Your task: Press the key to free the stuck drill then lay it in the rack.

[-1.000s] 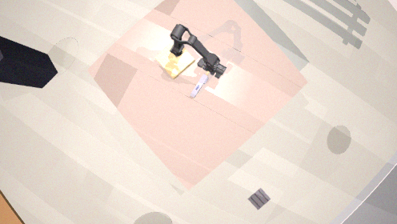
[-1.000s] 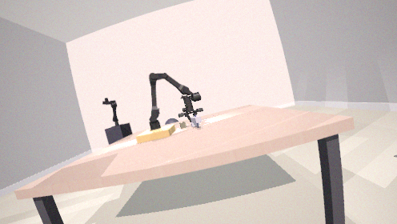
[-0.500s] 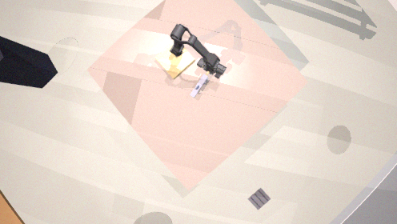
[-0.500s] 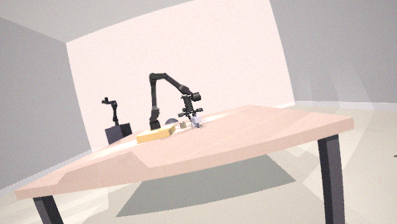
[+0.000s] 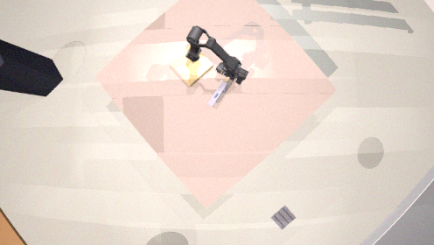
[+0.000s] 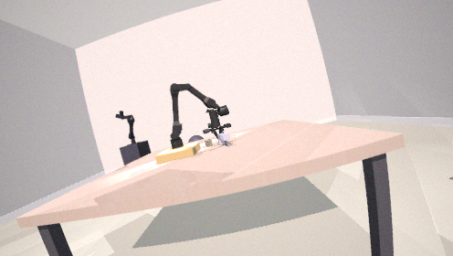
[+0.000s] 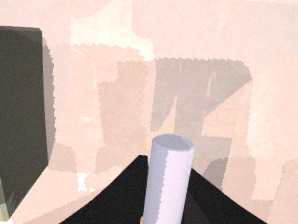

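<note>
A pale lavender cylinder [image 7: 167, 185], seemingly the drill, stands between the two black fingers in the wrist view. My gripper [image 7: 157, 165] [image 5: 228, 80] [image 6: 219, 134] points down and is shut on it. The cylinder's round end shows; its lower part runs out of the frame. A long lavender piece [image 5: 213, 103] with a blue mark lies just beside the gripper in the top view; it shows as a small pale block [image 6: 223, 138] in the exterior view. Whether the cylinder touches it is too small to tell. I cannot make out the key for certain.
A yellow slab [image 5: 179, 68] [image 6: 175, 154], possibly the rack, lies near the arm's base on the pink table [image 5: 210, 166] [image 6: 292, 151]. A dark olive block [image 7: 20, 100] stands at the left of the wrist view. A small olive piece [image 6: 208, 143] is between slab and gripper.
</note>
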Robot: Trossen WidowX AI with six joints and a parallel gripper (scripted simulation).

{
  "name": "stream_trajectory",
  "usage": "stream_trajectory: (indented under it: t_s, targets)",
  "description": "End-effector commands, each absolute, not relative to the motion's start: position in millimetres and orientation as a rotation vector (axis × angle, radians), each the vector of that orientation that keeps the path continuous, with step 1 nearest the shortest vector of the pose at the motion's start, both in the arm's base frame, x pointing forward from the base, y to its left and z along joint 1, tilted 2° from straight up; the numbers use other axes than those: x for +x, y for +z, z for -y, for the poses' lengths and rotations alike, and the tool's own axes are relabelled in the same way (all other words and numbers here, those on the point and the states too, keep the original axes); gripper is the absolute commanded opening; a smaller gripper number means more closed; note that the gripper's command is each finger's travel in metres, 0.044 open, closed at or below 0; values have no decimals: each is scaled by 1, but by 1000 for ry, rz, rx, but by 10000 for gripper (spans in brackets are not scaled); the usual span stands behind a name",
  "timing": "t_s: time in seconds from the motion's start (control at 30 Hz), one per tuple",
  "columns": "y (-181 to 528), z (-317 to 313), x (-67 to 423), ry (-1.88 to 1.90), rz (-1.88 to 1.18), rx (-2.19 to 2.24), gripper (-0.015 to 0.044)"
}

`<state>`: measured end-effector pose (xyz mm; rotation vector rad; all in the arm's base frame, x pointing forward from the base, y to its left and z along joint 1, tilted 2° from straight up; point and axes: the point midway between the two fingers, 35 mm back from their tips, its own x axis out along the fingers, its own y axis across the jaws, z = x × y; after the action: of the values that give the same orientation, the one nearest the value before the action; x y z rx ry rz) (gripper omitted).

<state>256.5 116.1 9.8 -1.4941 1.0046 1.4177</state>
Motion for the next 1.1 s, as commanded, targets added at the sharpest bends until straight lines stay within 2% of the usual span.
stream_trajectory:
  t_s: [0.0, 1.07]
  targets:
    - [8, -122, 255, 1417, -1008, -1493, 0]
    - [5, -167, 238, 1419, -1006, -1490, 0]
